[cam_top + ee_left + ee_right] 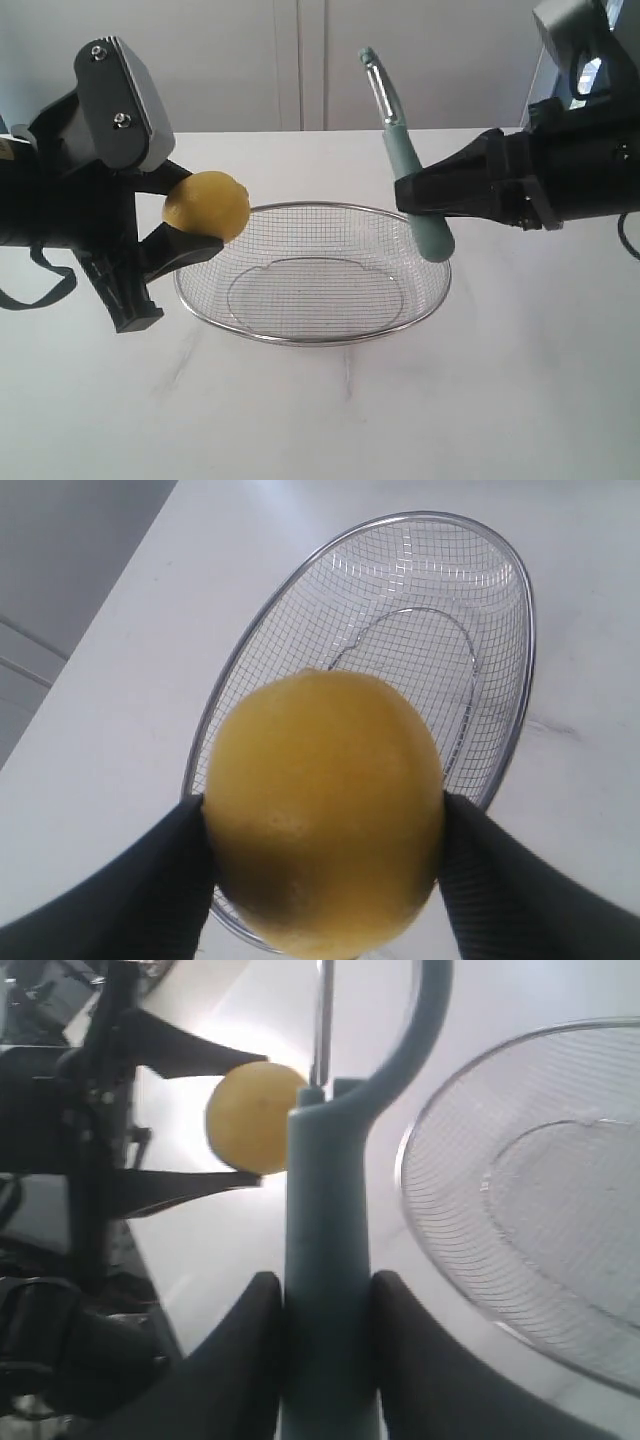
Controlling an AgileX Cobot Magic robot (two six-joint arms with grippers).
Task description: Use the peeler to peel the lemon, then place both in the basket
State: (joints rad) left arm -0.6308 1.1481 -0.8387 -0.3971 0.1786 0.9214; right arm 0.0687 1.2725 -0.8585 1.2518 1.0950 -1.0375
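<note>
The yellow lemon (207,207) hangs in the air over the left rim of the wire basket (312,340), with my left gripper (192,212) shut on it. The left wrist view shows the lemon (325,810) pinched between both dark fingers (130,895), with the basket (525,695) below. My right gripper (408,192) is shut on the teal handle of the peeler (400,150), held nearly upright above the basket's right side, blade end up. In the right wrist view the peeler (328,1260) stands between the fingers, with the lemon (255,1117) beyond it and the basket (425,1230) to one side.
The basket rests on a white table (320,420). A pale wall panel (300,60) stands behind the table's far edge. Both black arms hang over the table at the left and right sides of the basket.
</note>
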